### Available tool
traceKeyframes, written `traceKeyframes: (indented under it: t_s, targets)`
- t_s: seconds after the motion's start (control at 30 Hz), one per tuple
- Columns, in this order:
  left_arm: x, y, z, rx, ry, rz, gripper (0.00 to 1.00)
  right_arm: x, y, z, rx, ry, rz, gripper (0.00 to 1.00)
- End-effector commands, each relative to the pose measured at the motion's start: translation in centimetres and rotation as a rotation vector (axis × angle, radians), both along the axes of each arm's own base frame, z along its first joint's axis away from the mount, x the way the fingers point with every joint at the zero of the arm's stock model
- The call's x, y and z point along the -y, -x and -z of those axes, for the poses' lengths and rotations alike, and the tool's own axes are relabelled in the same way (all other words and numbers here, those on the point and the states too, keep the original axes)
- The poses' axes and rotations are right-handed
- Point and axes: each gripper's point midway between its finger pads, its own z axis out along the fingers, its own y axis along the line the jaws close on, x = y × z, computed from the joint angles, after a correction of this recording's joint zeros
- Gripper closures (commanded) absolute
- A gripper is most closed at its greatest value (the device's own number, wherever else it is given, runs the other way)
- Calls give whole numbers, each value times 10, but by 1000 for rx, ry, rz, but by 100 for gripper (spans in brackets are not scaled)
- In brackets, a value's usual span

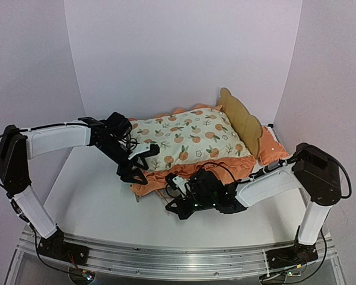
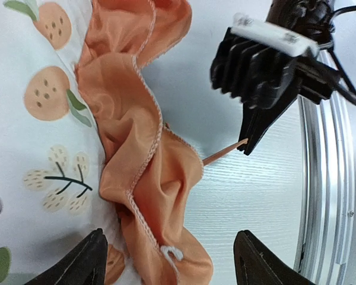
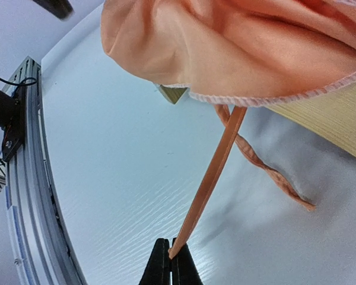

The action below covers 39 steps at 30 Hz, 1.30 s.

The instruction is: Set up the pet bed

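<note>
Tie-fastening step, we judge: right gripper [image 3: 169, 256] clenched on thin orange fabric ribbon [image 3: 209, 175], left gripper [image 2: 172, 261] open, jaws straddling orange satin ruffle [image 2: 136, 154]; next needs tension

The left arm [image 1: 56, 138] reaches in from the table's [image 1: 95, 202] left edge, elbow raised. The left gripper [image 2: 169, 249] tilts downward, fingers spread wide. The right arm [image 1: 267, 181] lies low near the front edge, with the right gripper [image 3: 169, 261] pinched closed on a thin orange strap [image 3: 210, 178].

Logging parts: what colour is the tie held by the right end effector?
Orange; the tie shows best in the right wrist view.
</note>
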Motion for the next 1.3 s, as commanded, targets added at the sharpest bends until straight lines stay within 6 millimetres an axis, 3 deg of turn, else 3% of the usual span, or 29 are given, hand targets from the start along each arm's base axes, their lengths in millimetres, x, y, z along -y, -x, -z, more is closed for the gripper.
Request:
traceKeyframes:
  t_s: [0.0,0.1,0.17,0.23,0.37,0.4,0.6,0.67,0.77,0.93,1.13,1.27]
  targets:
    - [-3,26,-58,40,162,84,25,7,33,-17,-161,47,-80,100]
    - [-5,41,-88,64,272,54,30,2,42,-27,-228,41,-98,100]
    - [-6,52,-93,56,322,-11,37,-5,48,-40,-293,3,-113,100]
    - [-8,69,-83,8,356,-64,43,-11,51,-45,-352,-18,-105,100]
    - [-4,108,-48,-73,455,-106,45,-10,43,-25,-407,-13,-3,100]
    - [-2,109,-39,-85,474,-148,44,-10,42,-18,-433,-17,23,100]
    - [20,115,-9,-177,516,-273,39,-18,28,-17,-478,-149,155,100]
    - [24,118,10,-221,501,-293,38,-20,25,-18,-461,-173,175,100]
    - [25,119,38,-261,474,-322,36,-19,21,-13,-446,-202,211,100]
    - [29,118,63,-284,469,-354,34,-20,14,-5,-473,-275,269,100]
    - [31,106,74,-231,487,-389,33,-25,18,3,-499,-299,268,100]
    - [32,103,85,-244,462,-408,40,-20,18,0,-496,-315,277,100]
